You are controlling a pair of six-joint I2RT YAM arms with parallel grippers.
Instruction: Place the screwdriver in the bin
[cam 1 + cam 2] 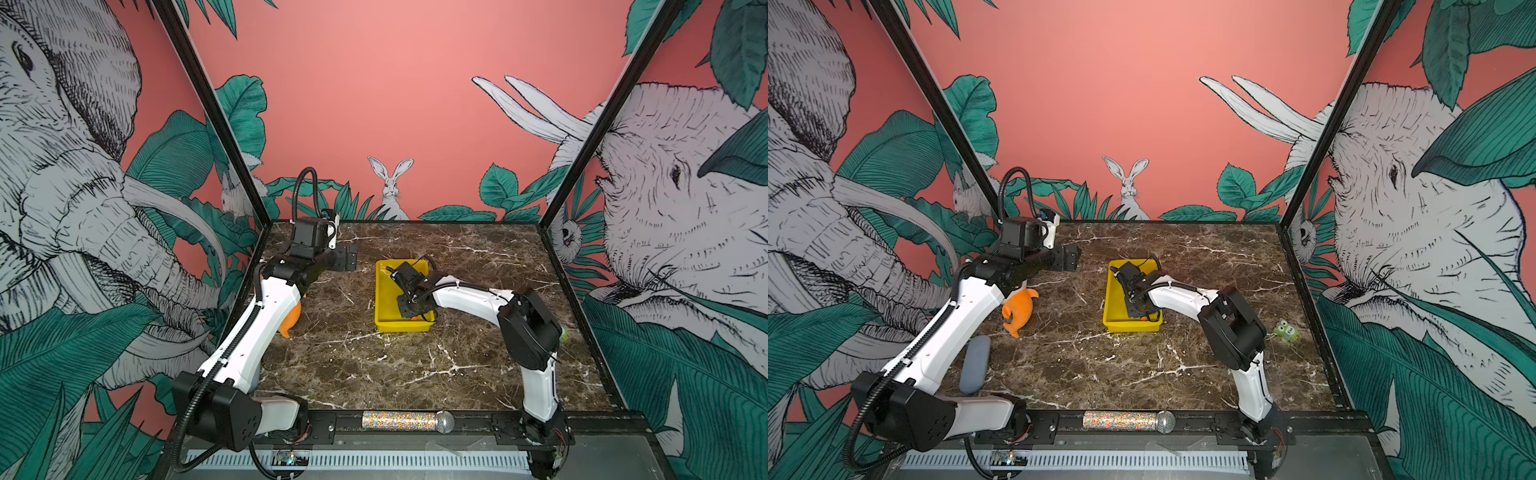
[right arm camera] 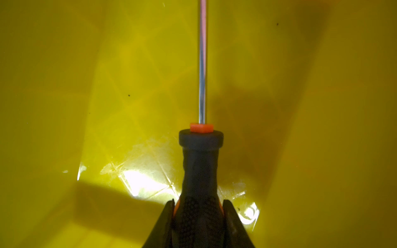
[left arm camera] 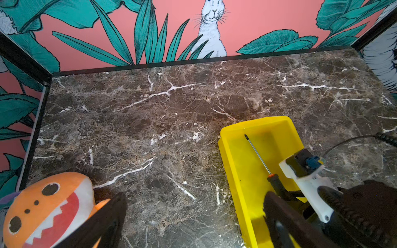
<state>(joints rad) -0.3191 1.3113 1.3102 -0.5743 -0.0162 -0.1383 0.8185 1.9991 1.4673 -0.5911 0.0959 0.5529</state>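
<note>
The yellow bin (image 1: pixel 380 291) (image 1: pixel 1109 299) (image 3: pixel 233 171) stands mid-table. My right gripper (image 1: pixel 409 305) (image 1: pixel 1138 305) (image 2: pixel 198 203) reaches down inside it, shut on the black, orange-accented handle of the screwdriver (image 3: pixel 256 153) (image 2: pixel 200 163). The thin shaft runs low over the bin floor (image 2: pixel 107 85) toward the far wall; whether it touches the floor I cannot tell. In both top views only the orange end (image 1: pixel 414 318) (image 1: pixel 1143 318) peeks out below the gripper. My left gripper (image 1: pixel 347 257) (image 1: pixel 1069 257) (image 3: pixel 194 196) hangs open and empty over the back left of the table.
An orange plush shark (image 1: pixel 1019 309) (image 3: pixel 47 206) lies beside the left arm, a grey-blue case (image 1: pixel 974 370) nearer the front left. A green owl toy (image 1: pixel 1286 330) sits at the right, behind the right arm. A glittery microphone (image 1: pixel 405 421) rests on the front rail.
</note>
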